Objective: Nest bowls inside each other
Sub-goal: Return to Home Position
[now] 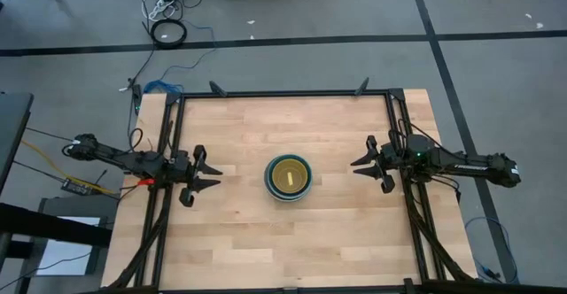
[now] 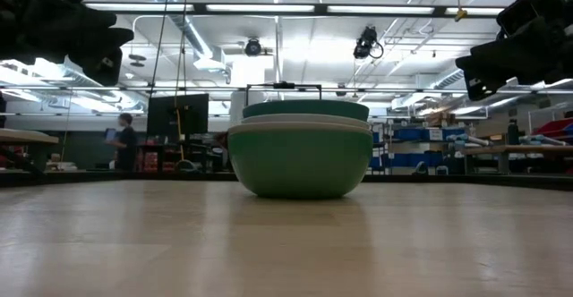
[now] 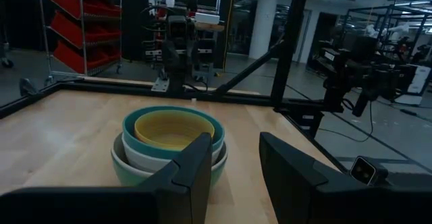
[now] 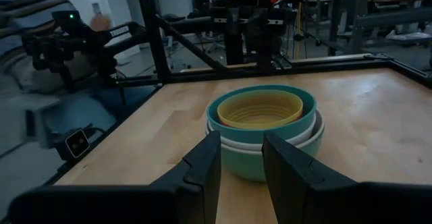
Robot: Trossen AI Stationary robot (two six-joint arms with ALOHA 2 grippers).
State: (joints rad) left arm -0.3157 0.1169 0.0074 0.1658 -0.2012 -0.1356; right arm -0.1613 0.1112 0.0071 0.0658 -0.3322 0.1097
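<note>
The bowls (image 1: 289,177) stand nested in one stack at the middle of the table: a green one (image 2: 300,161) at the bottom resting on the wood, white and teal rims above it, a yellow bowl (image 3: 173,129) innermost. My left gripper (image 1: 211,174) hovers open at the table's left side, pointing level at the stack. My right gripper (image 1: 361,167) hovers open at the right side, also level and facing the stack. Neither touches a bowl.
A black frame (image 1: 283,94) runs round the table's far and side edges. Bare wood lies on every side of the stack. A person (image 2: 123,141) stands in the room beyond the table, and a sleeve (image 4: 27,21) shows past the table's near edge.
</note>
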